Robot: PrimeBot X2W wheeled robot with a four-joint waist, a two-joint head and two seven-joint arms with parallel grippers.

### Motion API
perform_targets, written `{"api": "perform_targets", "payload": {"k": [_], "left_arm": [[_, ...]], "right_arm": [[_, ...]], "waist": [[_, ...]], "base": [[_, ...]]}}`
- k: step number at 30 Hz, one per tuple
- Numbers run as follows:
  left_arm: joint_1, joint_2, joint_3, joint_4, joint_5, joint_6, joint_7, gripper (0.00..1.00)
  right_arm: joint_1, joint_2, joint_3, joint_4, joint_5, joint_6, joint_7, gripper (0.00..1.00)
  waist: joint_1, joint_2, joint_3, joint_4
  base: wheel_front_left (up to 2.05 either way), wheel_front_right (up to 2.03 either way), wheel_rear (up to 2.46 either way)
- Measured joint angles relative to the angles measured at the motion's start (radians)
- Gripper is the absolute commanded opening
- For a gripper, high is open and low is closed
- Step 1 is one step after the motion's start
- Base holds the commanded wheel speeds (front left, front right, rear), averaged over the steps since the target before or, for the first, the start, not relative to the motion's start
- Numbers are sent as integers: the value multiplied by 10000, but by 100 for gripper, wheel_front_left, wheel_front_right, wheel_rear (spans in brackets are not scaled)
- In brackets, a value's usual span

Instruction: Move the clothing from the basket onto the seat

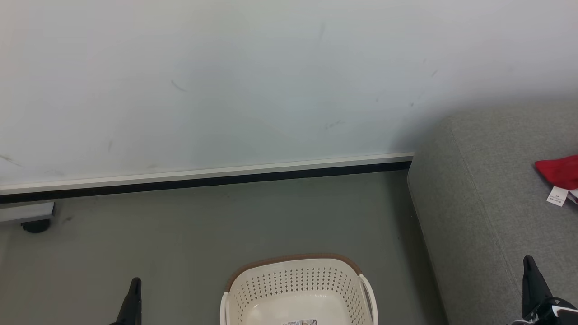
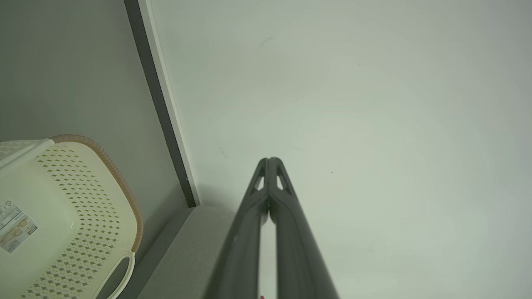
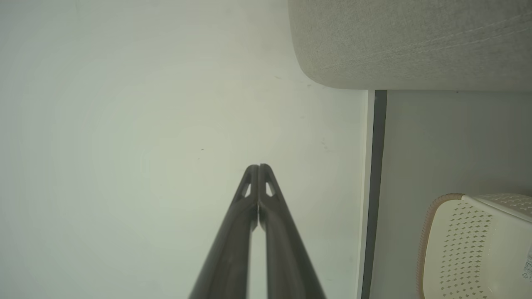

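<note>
The cream-white basket with its brown rim stands on the floor at the bottom centre of the head view; the part of its inside that shows holds only a label. It also appears as the basket and the basket in the wrist views. A red garment with a white tag lies on the grey seat at the right edge. My left gripper is low at the left, and in its wrist view the left gripper is shut on nothing. My right gripper is over the seat's front, the right gripper shut and empty.
A pale wall with a white and black skirting runs across ahead. A grey piece of furniture on a black caster stands at the far left. Grey floor lies around the basket.
</note>
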State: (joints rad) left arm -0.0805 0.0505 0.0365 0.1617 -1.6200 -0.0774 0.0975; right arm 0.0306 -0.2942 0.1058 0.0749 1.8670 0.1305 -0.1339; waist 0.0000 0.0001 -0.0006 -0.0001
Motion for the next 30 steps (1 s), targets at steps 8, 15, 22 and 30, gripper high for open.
{"api": "perform_targets", "payload": {"k": [8,15,22,30], "left_arm": [[-1,0,2,-2,0,0,0,0],[-1,0,2,-2,-2,0,0,0],[-2,0,2,-2,-2,0,2,0],[-2,0,2,-4,-2,0,13,0]], "right_arm": [[-2,-44,54,-19,31,0,-71,0],[-3,-81,92,-31,71,0,-86,0],[-3,-115,123,-40,88,0,-136,0],[-4,-146,159,-67,125,0,-173,0]], "waist": [[0,0,0,0],[0,0,0,0],[0,0,1,0],[0,0,1,0]], "base": [[0,0,0],[0,0,0],[0,0,0],[0,0,0]]}}
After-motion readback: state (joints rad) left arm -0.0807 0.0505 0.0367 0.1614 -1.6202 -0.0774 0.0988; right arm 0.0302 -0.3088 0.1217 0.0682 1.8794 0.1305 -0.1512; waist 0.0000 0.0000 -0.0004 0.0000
